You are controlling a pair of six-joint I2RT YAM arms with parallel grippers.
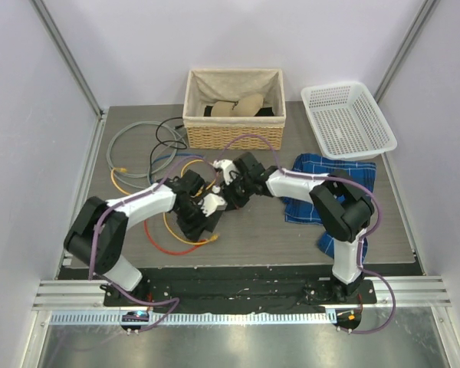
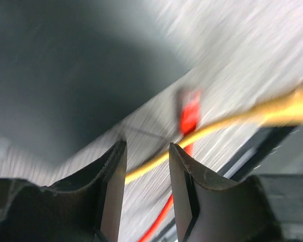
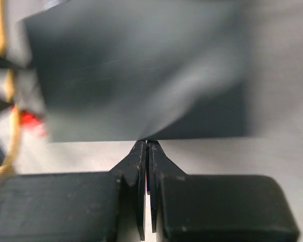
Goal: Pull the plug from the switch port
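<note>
On the left gripper [image 2: 147, 145], jaws parted over a yellow cable [image 2: 283, 108] — on the right gripper [image 3: 147, 143], pressed shut, tips at the black switch [image 3: 131, 75] edge.

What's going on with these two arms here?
Two robot arms meet over a black switch on the table. The right tool is shut, its tips at the switch's edge. The left tool is open, with a yellow cable running just beyond it. Whether anything is unplugged is too blurred to tell.

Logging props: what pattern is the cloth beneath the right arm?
The cloth is blue plaid with pale lines; best in the top external view.
</note>
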